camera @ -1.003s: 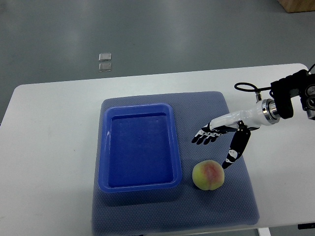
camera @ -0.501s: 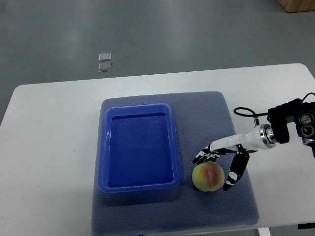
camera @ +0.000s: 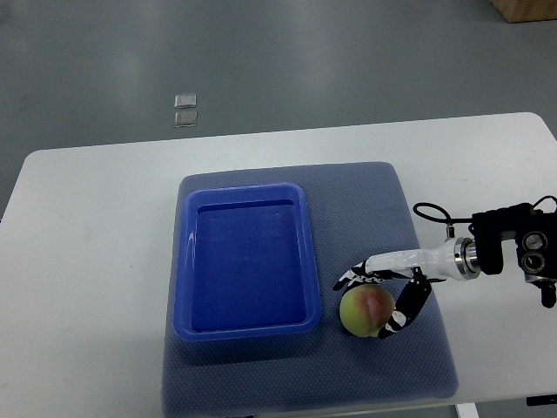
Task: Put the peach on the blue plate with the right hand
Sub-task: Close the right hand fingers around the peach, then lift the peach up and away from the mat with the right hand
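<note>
A yellow-green peach with a red blush (camera: 365,311) lies on the grey-blue mat (camera: 383,218), just right of the blue plate's near right corner. The blue plate (camera: 245,259) is a rectangular tray and holds nothing. My right hand (camera: 372,300) comes in from the right edge and is around the peach: the fingers (camera: 351,277) lie along its far side and the thumb (camera: 402,313) presses its right side. The peach still rests on the mat. The left arm is out of view.
The mat lies on a white table (camera: 96,261) with rounded corners. Two small clear squares (camera: 184,110) lie on the grey floor beyond the table. A wooden corner (camera: 526,9) shows at the top right.
My right hand has moved down and toward the peach, from above and to its right, and its fingers and thumb have closed in around it. The peach has not moved.
</note>
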